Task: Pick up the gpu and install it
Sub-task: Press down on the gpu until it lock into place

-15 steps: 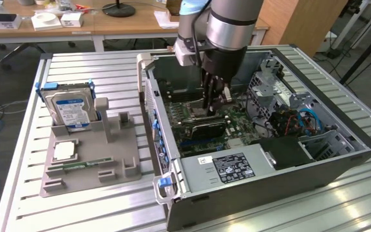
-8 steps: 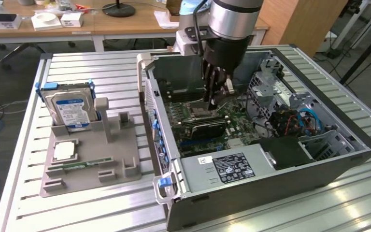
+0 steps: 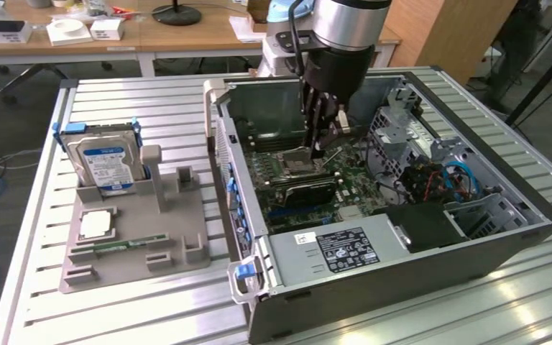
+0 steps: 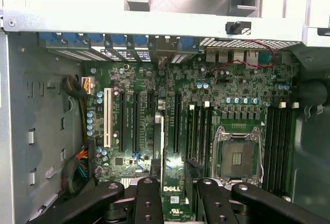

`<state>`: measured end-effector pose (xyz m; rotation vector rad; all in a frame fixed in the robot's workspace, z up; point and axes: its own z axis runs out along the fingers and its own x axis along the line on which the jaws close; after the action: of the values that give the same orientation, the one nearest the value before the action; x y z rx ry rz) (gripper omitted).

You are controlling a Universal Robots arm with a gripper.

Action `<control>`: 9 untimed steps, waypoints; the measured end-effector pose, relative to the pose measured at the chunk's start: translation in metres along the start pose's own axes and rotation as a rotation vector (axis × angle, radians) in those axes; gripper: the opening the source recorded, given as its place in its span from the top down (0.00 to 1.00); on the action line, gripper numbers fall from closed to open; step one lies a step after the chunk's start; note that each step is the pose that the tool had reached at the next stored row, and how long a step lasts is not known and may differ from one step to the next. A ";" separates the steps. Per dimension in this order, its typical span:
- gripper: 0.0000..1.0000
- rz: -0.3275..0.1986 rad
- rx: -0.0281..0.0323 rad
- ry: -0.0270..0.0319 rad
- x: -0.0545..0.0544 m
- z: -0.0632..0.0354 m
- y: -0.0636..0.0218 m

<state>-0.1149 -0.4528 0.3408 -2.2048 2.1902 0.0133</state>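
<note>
In the exterior view my gripper (image 3: 319,147) reaches down into the open computer case (image 3: 286,287), just above the motherboard (image 3: 300,190). The wrist view shows the gpu (image 4: 171,198) as a thin card seen edge-on, held between my two black fingers (image 4: 147,198). The gripper (image 4: 177,182) is part open. The card's narrow edge runs over the black expansion slots (image 4: 177,126), beside the white slot (image 4: 108,118). I cannot tell whether it touches a slot.
An empty CPU socket (image 4: 237,157) and memory slots (image 4: 276,141) lie near the card. Outside the case, a grey fixture (image 3: 137,237) holds a blue-labelled hard drive (image 3: 103,162) and a small silver chip (image 3: 97,224). The drive cage (image 3: 348,248) and cables (image 3: 453,180) crowd the case.
</note>
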 end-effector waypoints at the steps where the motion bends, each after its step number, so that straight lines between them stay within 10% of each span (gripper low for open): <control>1: 0.67 0.000 0.0000 0.0000 0.000 0.0000 0.0000; 9: 0.67 0.000 0.0000 0.0000 0.000 0.0000 0.0000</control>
<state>-0.1149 -0.4528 0.3408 -2.2049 2.1902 0.0133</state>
